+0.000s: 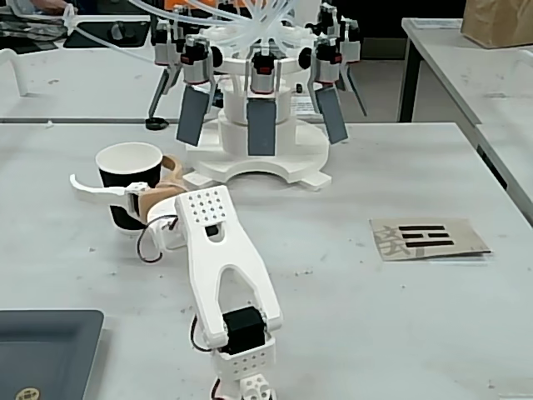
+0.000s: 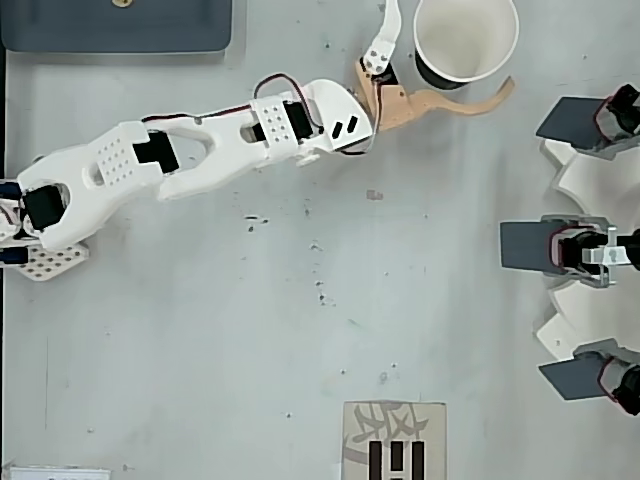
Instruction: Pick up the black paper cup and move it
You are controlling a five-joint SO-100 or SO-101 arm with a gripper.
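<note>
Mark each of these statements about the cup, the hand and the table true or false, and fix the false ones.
1. The black paper cup stands upright, its white inside showing. True.
2. The hand is shut with both fingers on one side of the cup. False: it is open, a finger on either side.
3. The cup is lifted clear of the table. False: it stands on it.
4. A card with black bars lies flat on the table. True.
</note>
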